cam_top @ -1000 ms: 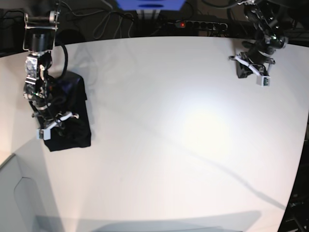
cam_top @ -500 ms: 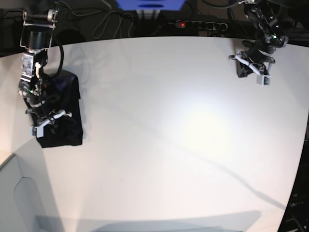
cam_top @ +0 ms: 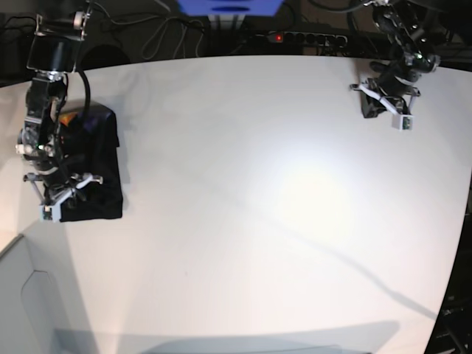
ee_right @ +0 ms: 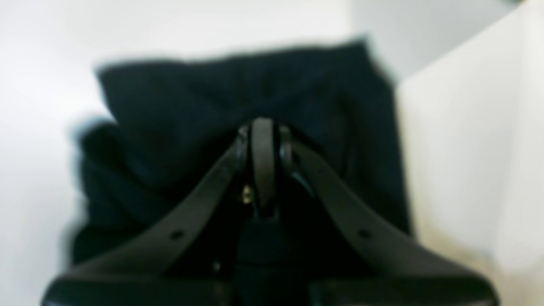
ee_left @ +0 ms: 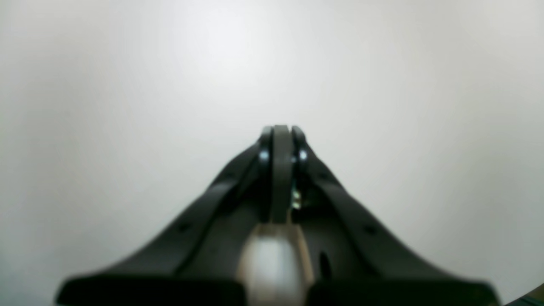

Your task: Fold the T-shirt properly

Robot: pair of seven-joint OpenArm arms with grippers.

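Note:
The T-shirt (cam_top: 103, 173) is a folded black bundle at the far left of the white table (cam_top: 258, 184), with an orange tag (cam_top: 68, 118) showing at its back end. My right gripper (cam_top: 65, 193) hangs over it, jaws shut, tips above the cloth. In the right wrist view the closed right gripper (ee_right: 263, 127) points across the dark T-shirt (ee_right: 191, 119); no fabric shows between the jaws. My left gripper (cam_top: 369, 109) hangs shut over the table's far right corner. The left wrist view shows that left gripper (ee_left: 280, 131) closed above bare table.
A white box or panel (cam_top: 29, 295) stands at the table's front left corner, close to the shirt, and shows as a white box wall (ee_right: 467, 148) in the right wrist view. A power strip (cam_top: 306, 37) and cables lie behind the back edge.
The right gripper has moved left toward the table's left edge, and the T-shirt bundle has slid left with it. The left arm has stayed still.

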